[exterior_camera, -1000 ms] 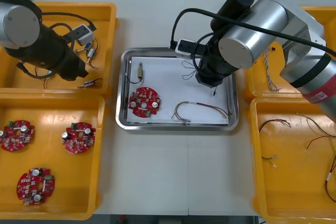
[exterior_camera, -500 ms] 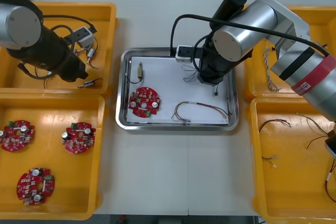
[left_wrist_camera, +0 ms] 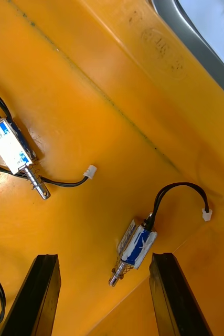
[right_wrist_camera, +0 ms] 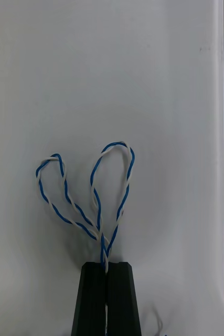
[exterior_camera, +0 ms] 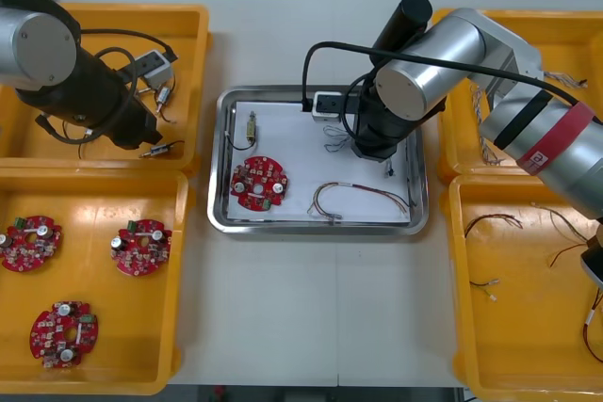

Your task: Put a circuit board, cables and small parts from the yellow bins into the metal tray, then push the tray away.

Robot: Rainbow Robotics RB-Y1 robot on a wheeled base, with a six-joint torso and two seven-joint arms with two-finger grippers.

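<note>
While my right gripper [right_wrist_camera: 106, 265] pinches the twisted blue and white cable [right_wrist_camera: 112, 173] over the metal tray's [exterior_camera: 222, 223] far right, I should release low, my left gripper [left_wrist_camera: 104, 257] open above a yellow bin [exterior_camera: 188, 25].

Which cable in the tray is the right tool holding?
The blue and white cable, pinched in the right tool; the red and yellow cable lies loose beside the board.

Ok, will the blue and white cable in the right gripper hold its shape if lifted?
Probably not: the twisted blue and white cable curls in two loose loops beyond the shut right gripper over the metal tray, so it looks floppy. Thin, so likely very light. The left gripper hangs open over a yellow bin.
</note>
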